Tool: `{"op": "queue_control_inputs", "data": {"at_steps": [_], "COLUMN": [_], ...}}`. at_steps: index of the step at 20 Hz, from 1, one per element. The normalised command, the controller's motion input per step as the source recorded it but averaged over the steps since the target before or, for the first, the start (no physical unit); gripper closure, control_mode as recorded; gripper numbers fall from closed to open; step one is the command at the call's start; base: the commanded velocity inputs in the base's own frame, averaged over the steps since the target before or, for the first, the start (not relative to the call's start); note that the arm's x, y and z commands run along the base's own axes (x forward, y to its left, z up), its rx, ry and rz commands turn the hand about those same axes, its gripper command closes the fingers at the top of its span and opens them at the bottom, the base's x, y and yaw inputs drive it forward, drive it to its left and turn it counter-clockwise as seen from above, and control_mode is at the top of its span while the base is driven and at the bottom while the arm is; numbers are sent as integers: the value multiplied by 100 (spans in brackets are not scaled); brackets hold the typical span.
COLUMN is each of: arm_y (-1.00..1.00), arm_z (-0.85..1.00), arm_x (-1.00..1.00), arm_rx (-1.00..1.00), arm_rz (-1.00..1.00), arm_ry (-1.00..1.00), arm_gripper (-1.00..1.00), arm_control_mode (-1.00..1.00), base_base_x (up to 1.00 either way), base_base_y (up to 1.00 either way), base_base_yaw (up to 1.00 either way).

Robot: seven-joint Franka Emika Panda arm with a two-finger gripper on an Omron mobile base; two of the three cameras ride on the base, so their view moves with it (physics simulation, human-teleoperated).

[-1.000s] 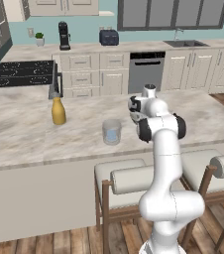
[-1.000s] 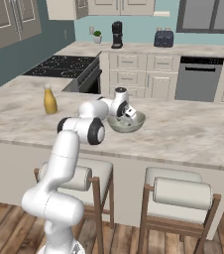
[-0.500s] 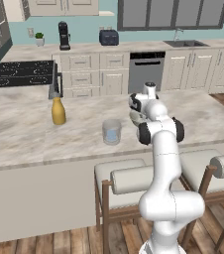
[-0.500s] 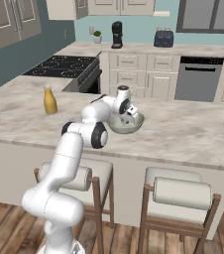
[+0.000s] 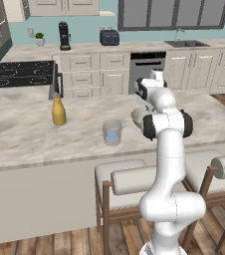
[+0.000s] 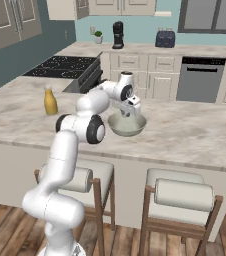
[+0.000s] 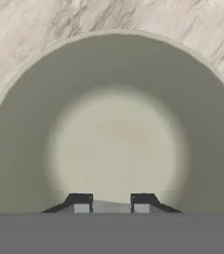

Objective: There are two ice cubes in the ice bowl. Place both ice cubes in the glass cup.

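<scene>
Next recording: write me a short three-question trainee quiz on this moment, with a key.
1. True or false: the hand is lowered into the ice bowl.
2. In the left base view, what stands on the island counter left of the glass cup? A) yellow bottle B) kettle C) plate
3. Fill in: the hand is shut on a pale ____.
Key: 1 false; 2 A; 3 ice cube.

Glass cup (image 5: 112,132) left of ice bowl (image 6: 127,125)
</scene>
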Motion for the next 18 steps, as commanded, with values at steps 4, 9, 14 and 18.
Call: {"op": "queue_control_inputs", "data": {"at_steps": [4, 9, 14, 18], "arm_y": [0, 0, 26, 70], "arm_z": [65, 20, 58, 95], "arm_x": [-100, -100, -100, -75], "arm_rx": [5, 5, 8, 1], "arm_rz": [-2, 0, 0, 0], "arm_ry": [-7, 0, 0, 0], "arm_gripper": [100, 100, 100, 100], "arm_control_mode": [-100, -100, -100, -100], "base_base_x": [0, 0, 0, 0], "base_base_y": [0, 0, 0, 0], "base_base_yaw": [0, 0, 0, 0]}}
